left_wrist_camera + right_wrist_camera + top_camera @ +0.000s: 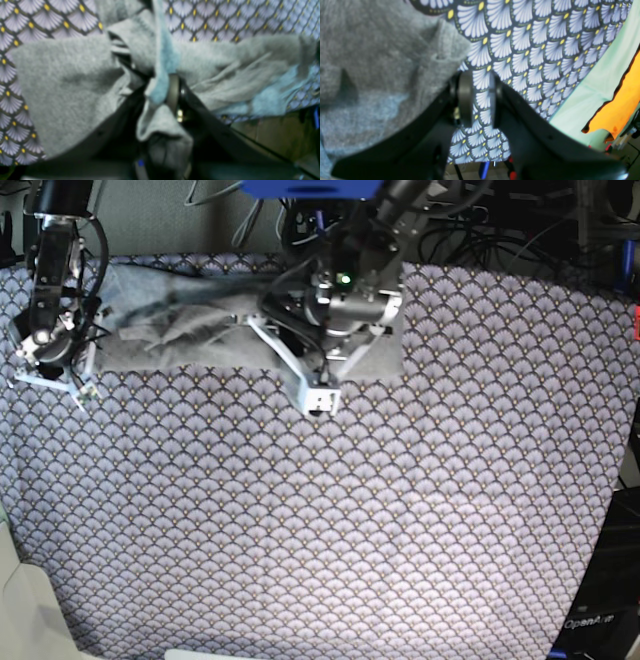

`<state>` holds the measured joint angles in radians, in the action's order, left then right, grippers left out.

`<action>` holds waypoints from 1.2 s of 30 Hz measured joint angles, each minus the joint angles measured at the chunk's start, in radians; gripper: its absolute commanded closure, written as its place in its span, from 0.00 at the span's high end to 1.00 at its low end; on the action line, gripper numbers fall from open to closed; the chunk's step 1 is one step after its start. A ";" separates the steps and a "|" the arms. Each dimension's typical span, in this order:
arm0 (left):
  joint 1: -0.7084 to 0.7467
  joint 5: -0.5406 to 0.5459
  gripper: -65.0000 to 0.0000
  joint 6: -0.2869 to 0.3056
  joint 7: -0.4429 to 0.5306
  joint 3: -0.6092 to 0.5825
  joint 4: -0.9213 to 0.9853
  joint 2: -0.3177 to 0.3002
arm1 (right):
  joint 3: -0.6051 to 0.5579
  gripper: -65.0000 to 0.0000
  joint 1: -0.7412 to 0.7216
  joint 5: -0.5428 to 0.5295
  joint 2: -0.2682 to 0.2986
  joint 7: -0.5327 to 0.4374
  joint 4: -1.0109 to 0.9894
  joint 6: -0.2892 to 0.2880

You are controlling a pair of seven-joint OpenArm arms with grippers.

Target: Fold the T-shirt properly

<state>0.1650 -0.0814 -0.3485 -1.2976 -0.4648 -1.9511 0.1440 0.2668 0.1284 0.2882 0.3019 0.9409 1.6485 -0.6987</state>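
While the T-shirt [200,330] lies bunched along the far edge of the desk [330,520], at about 11 o'clock in the base view, the fold looks to be in an early step: one arm lifting cloth, the other not yet engaged.

Left fingers [163,92]: clamped on a gathered ridge of the T-shirt [67,82], grey fabric spilling to both sides of the pinch, paler blue inner face showing at 3 o'clock. Cloth appears raised off the purple fan-patterned tablecloth [30,22].

Right fingers [480,97]: apart, with only tablecloth [532,50] visible in the gap. The T-shirt [370,62] sits just beside them at 9–10 o'clock, its nearest edge close to the left pad; contact cannot be confirmed.

Judgement: next move calls for the left fingers to release the cloth and then close again for a fresh hold, while the right arm stays still. Risk: a single-sided lift drags the garment into a twist.

Green and orange cloths [620,82] hang off the desk at 3 o'clock, uninvolved.
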 measured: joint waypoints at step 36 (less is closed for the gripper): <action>-0.055 0.228 0.67 0.220 0.013 0.101 -0.018 -0.111 | -0.019 0.20 0.000 -0.005 0.010 0.000 0.003 0.000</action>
<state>0.1101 0.1463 -0.1280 -1.2842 -0.3634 -1.9686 0.0326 0.2481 0.1284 0.2836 0.3122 0.9405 1.6512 -0.6991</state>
